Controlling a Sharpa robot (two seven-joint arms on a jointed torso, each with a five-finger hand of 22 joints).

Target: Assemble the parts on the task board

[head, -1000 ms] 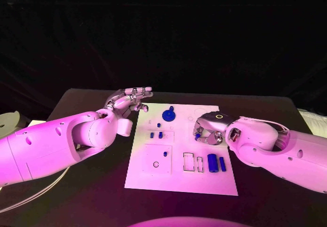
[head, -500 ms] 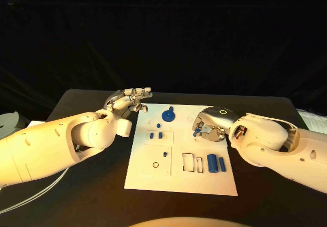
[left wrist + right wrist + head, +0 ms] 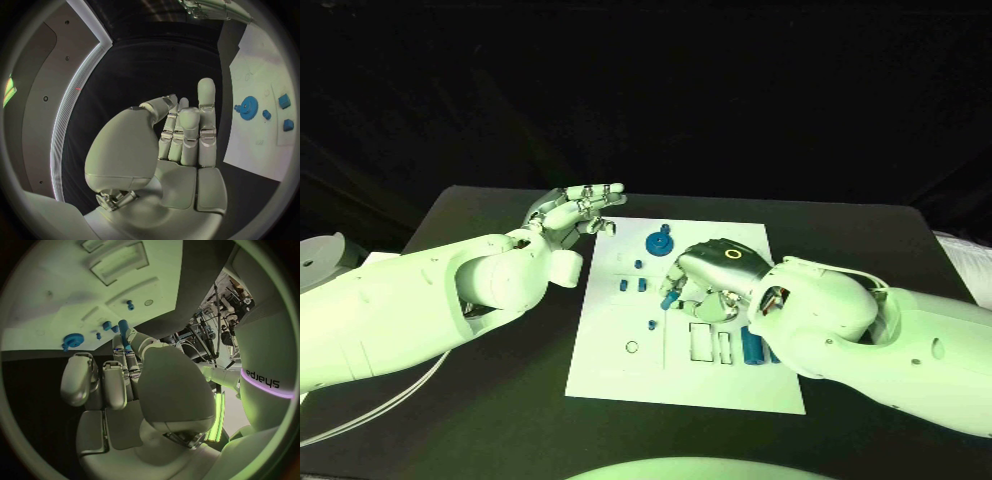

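The right hand (image 3: pixel 708 280) hangs over the middle of the white board (image 3: pixel 625 375), pinching a small blue peg (image 3: pixel 671 297) between thumb and fingertip, with its tip pointing down toward the board. The left hand (image 3: pixel 571 212) waits off the board's far-left corner, fingers straight and close together, holding nothing. That peg is held only at its end; I'd guess it could tilt, miss its hole, or knock the small pieces (image 3: pixel 633 285) just beside it.
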